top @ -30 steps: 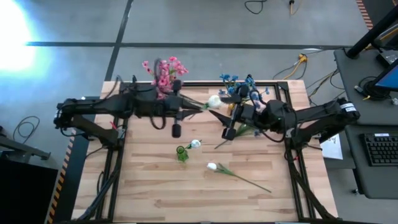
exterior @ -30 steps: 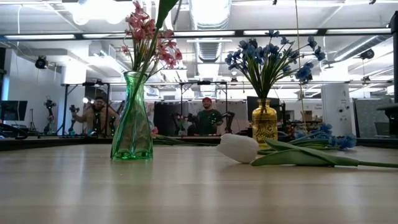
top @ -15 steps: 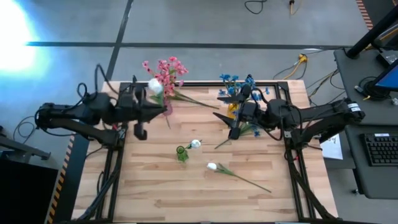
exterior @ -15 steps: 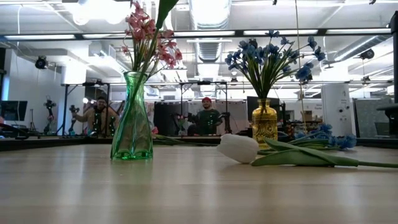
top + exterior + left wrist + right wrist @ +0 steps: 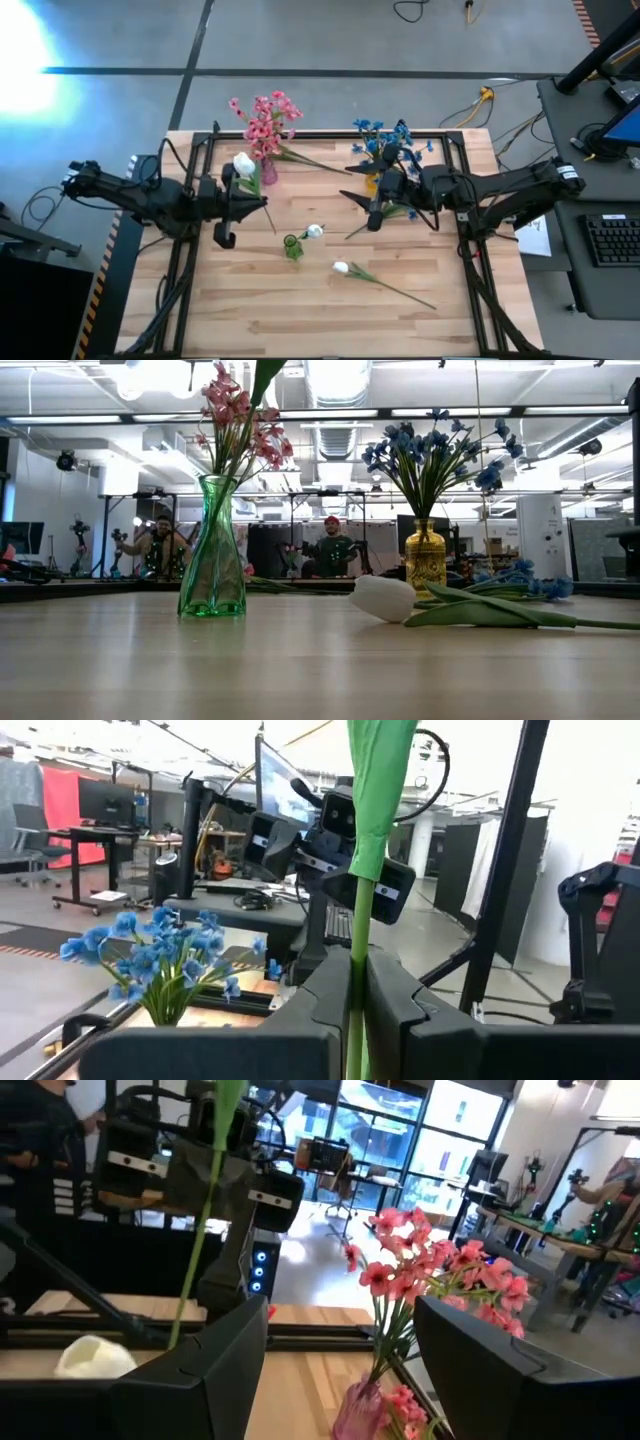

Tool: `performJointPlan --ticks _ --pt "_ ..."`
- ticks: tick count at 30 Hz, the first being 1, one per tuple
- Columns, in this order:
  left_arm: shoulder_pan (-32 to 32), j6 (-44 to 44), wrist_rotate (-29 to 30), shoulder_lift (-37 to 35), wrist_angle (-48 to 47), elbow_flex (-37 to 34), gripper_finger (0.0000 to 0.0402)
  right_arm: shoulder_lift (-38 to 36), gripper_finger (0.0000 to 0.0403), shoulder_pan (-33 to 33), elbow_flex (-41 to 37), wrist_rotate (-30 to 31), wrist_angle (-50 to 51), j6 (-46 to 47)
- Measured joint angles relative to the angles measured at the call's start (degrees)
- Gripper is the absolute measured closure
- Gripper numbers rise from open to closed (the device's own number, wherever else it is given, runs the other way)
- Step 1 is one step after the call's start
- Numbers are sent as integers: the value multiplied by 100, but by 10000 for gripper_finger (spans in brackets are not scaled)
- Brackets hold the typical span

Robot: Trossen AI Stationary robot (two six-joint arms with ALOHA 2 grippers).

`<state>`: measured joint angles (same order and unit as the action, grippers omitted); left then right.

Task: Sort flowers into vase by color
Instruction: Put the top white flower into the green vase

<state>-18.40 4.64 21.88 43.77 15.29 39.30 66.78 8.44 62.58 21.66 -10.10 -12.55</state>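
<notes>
My left gripper (image 5: 258,203) hovers over the table's left part, shut on a white flower (image 5: 243,164) with a green stem. My right gripper (image 5: 362,207) stands open and holds nothing, in front of the yellow vase (image 5: 373,184) of blue flowers (image 5: 380,135). Through its fingers (image 5: 200,1380) I see the pink flowers (image 5: 430,1270). These stand in a pink vase (image 5: 212,555) at the far left. One more white flower lies on the table's middle, and another stands in a green vase. My left gripper (image 5: 358,990) pinches the white flower's green stem (image 5: 357,935) between its two fingers (image 5: 320,1005), below the broad leaf (image 5: 380,780). The fingers come from the table's left and lie across the stem. The flower is lifted clear, bloom toward the far edge, stem end (image 5: 274,230) toward the near edge.
A small green glass vessel (image 5: 292,247) sits beside the lying white flower. A loose blue sprig (image 5: 520,582) lies by the yellow vase. Black frame rails (image 5: 450,140) edge the table. People (image 5: 335,550) sit in the room beyond.
My left gripper has gone from the table's far middle toward the left and near edges and down, rolling as it went. It carried the white flower, whose bloom has swung from pointing right to pointing at the far edge. My right gripper has come down and opened a little wider.
</notes>
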Motion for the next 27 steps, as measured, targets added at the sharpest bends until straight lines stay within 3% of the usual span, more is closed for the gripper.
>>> performJointPlan --ticks 8,16,27 --pt "-143 -409 14 -15 722 -300 401 -2 158 287 1 28 194 30" --pt "-142 -395 16 -3 1106 -513 401 -4 158 678 -1 1319 650 16" --pt "-141 -340 32 189 2382 -1128 401 -2 158 746 -5 1398 701 150"
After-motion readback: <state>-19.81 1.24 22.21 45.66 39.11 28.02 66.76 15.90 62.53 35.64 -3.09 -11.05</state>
